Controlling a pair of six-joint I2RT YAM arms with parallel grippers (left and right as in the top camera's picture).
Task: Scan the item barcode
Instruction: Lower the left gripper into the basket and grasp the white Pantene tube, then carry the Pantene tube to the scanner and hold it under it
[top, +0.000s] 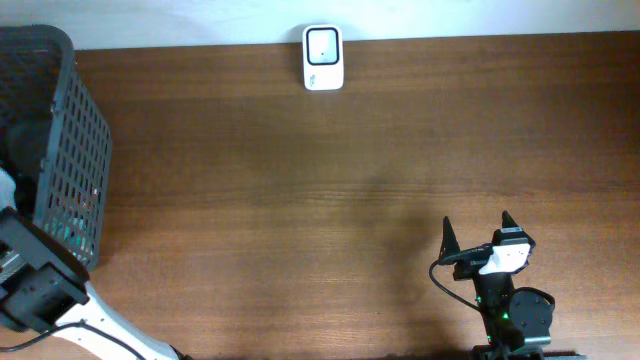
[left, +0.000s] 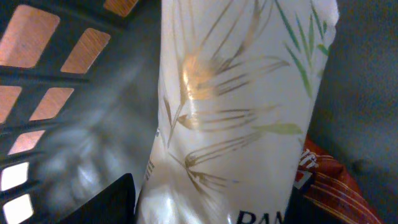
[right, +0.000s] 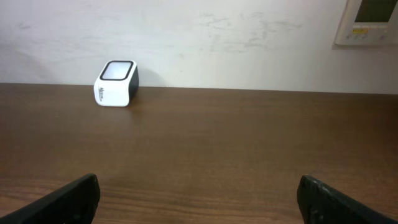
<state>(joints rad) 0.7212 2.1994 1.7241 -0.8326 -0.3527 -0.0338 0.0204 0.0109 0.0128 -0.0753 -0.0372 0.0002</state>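
Observation:
The item is a white pouch (left: 230, 112) with gold and green leaf prints, standing inside the dark mesh basket (top: 70, 150). My left gripper (left: 211, 208) has one black finger on each side of the pouch's lower part, touching it, so it is shut on the pouch. In the overhead view that gripper is visible over the basket's near end. The white barcode scanner (top: 323, 57) stands at the table's far edge and also appears as the scanner (right: 116, 83) in the right wrist view. My right gripper (top: 478, 232) is open over the near right of the table, nothing between its fingers.
A red-orange packet (left: 329, 180) lies beside the pouch in the basket. The basket's mesh wall (left: 56, 81) is close on the left. The left arm (top: 40, 290) reaches in from the near left corner. A wall (right: 217, 37) rises behind the scanner.

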